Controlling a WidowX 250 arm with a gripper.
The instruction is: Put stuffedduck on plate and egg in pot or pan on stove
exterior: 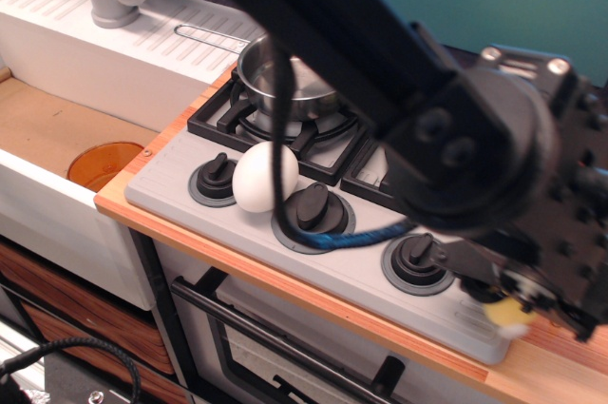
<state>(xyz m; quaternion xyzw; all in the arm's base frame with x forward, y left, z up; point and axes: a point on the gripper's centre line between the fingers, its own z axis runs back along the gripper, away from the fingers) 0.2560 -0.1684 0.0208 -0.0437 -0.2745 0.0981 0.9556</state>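
tool (pixel 518 304) lower right, down over stuffedduck (pixel 506 313), grip state hidden | egg (pixel 265 177) between stove (pixel 313 266) knobs | pot (pixel 285 76) empty, waiting

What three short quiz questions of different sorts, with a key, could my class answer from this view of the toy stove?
1. True or false: the egg lies inside the pot.
2. Which object sits down in the sink at the left? A) an orange bowl B) a green plate C) a yellow duck
3. Fill in: the arm covers most of the stuffedduck, leaving only a small patch of ____ showing near the right front corner of the stove.

Key
1. False; it rests on the stove's front panel among the knobs.
2. A, the orange bowl.
3. Yellow.
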